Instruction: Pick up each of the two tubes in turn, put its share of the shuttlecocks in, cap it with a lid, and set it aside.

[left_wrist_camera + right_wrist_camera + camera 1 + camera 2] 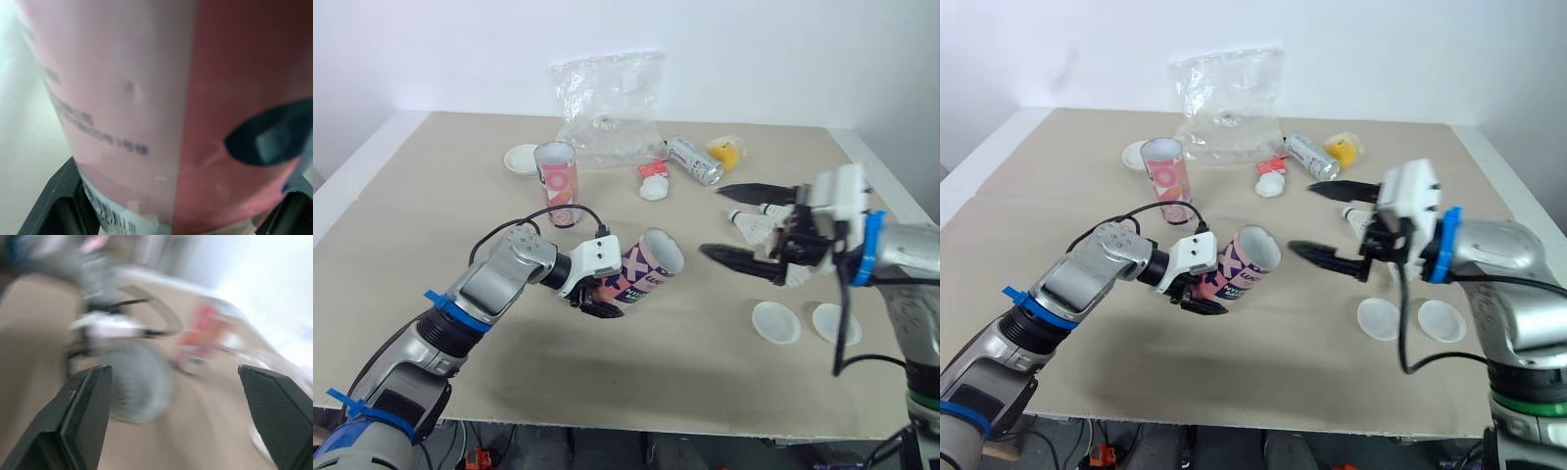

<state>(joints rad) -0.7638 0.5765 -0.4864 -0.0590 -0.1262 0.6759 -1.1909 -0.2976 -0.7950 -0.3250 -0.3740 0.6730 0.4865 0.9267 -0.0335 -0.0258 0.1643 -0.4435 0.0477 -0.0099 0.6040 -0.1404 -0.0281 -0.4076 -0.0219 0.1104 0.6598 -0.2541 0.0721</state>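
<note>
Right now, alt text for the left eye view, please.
The left claw holds a pink tube tilted, its open mouth toward the open right claw. A second tube stands upright behind; three white lids lie on the table.

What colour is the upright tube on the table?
Pink and white; tube shows best in left eye view.

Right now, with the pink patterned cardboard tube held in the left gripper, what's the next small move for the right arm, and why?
Probably lower the right gripper onto the white feathered shuttlecock lying on the beige table near it, then close. Its jaws are open and empty, while the left gripper holds the pink patterned cardboard tube tilted, its uncapped mouth facing the right arm.
</note>
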